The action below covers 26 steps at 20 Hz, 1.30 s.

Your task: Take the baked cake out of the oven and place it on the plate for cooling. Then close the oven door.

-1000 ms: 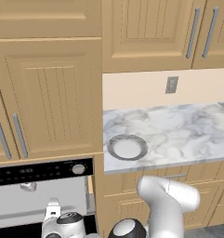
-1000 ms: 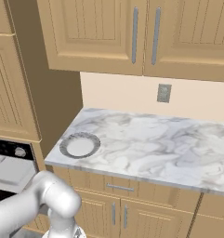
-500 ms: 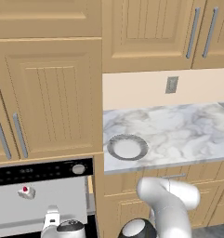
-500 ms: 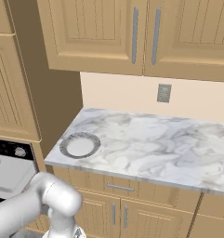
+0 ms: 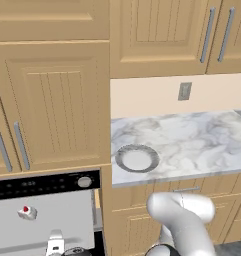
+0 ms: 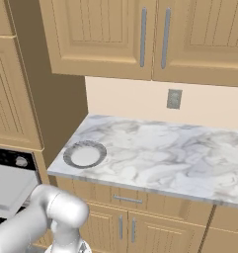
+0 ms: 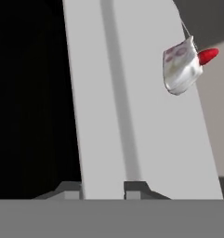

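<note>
The baked cake (image 5: 27, 212), a tiny pale wedge with a red topping, lies on the pale grey surface under the oven's (image 5: 42, 185) black control panel. In the hand view the cake (image 7: 182, 69) is at the upper right on that grey surface, well away from the fingertips (image 7: 136, 188). My gripper (image 5: 54, 248) hangs low in front of the oven, below and to the right of the cake. In the hand view the gripper (image 7: 103, 189) is partly open with nothing in it. The plate (image 5: 137, 158) stands empty at the counter's left end, as the right base view of the plate (image 6: 84, 154) confirms.
The marble counter (image 5: 192, 145) runs to the right of the oven, with beige cabinets (image 5: 57, 100) above it and drawers below. A wall outlet (image 5: 184, 91) sits on the backsplash. My white arm (image 5: 184, 220) rises in front of the lower cabinets. A black void (image 7: 29, 102) borders the grey surface.
My gripper has sunk lower in front of the oven and has closed a little. The cake's red topping now shows clear above it.
</note>
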Tool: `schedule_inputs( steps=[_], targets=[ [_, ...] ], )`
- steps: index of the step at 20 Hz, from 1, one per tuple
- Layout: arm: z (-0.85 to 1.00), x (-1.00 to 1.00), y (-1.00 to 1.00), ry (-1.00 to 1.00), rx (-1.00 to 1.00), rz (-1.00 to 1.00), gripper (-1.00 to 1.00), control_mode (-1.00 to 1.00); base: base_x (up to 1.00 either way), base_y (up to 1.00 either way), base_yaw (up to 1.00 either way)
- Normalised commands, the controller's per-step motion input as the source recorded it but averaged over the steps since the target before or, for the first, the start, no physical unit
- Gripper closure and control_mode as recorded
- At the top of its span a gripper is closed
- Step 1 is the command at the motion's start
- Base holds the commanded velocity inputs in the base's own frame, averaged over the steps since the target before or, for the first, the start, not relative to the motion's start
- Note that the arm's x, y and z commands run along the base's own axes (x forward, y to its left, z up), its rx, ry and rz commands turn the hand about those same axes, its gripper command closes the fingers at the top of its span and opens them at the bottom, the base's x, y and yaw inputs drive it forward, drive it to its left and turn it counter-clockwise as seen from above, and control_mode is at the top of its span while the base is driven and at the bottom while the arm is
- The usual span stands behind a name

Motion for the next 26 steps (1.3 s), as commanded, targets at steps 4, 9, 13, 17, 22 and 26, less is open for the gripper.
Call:
schedule_inputs(
  steps=[4, 9, 13, 17, 22, 26],
  targets=[
    [0.36, -0.30, 0.00, -0.01, 0.00, 0.00, -1.00, -1.00, 0.00, 0.00, 0.00],
    [0.70, -0.11, -0.01, -0.04, 0.00, 0.00, -1.00, -1.00, 0.00, 0.00, 0.00],
    [0.92, -0.17, -0.02, -0.03, 0.00, 0.00, -1.00, -1.00, 0.00, 0.00, 0.00],
    [0.88, -0.05, 0.00, 0.00, 0.00, 0.00, -1.00, -1.00, 0.00, 0.00, 0.00],
    [0.23, 0.00, 0.00, 0.00, 0.01, -0.04, -1.00, -1.00, 0.00, 0.00, 0.00],
    [-0.13, 0.00, 0.00, 0.01, 0.06, -0.06, -1.00, -1.00, 0.00, 0.00, 0.00]
  ],
)
